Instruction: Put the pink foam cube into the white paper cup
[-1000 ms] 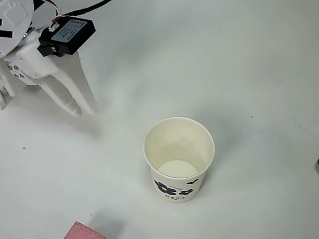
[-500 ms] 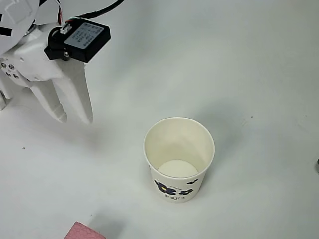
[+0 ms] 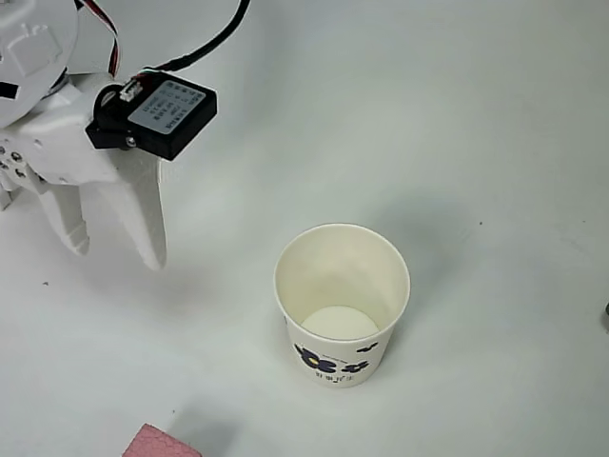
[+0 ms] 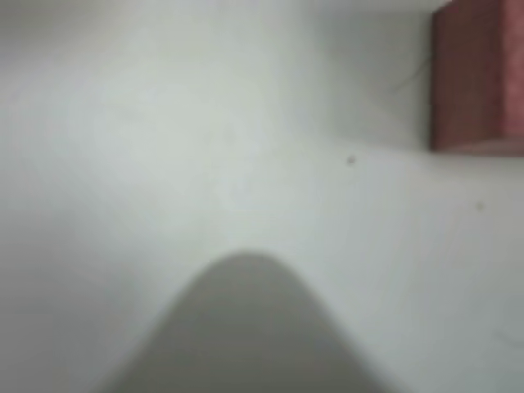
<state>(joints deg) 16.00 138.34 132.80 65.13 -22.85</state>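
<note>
From overhead, the white paper cup [image 3: 342,303] stands upright a little below the middle of the white table [image 3: 495,133], its mouth open and nothing inside. The pink foam cube [image 3: 162,442] lies at about eight o'clock from the cup, well apart from it and cut off by the bottom edge of the picture. The gripper [image 3: 112,252] sits near the left edge, at about ten o'clock from the cup, its two white fingers spread with bare table between them and nothing held. Open table runs all around the cup, widest toward twelve and three o'clock, and the stretch between gripper and cube is free as well.

Compared with a second ago, the gripper has swung from pointing toward four o'clock to pointing nearly at six, its tips have come lower in the picture, and the fingers have parted. Cup and cube have not shifted.

In the wrist view, blurred, the cube [image 4: 479,78] sits at the upper right edge, near two o'clock, with pale table everywhere else. A grey rounded finger [image 4: 246,327] rises from the bottom edge.
</note>
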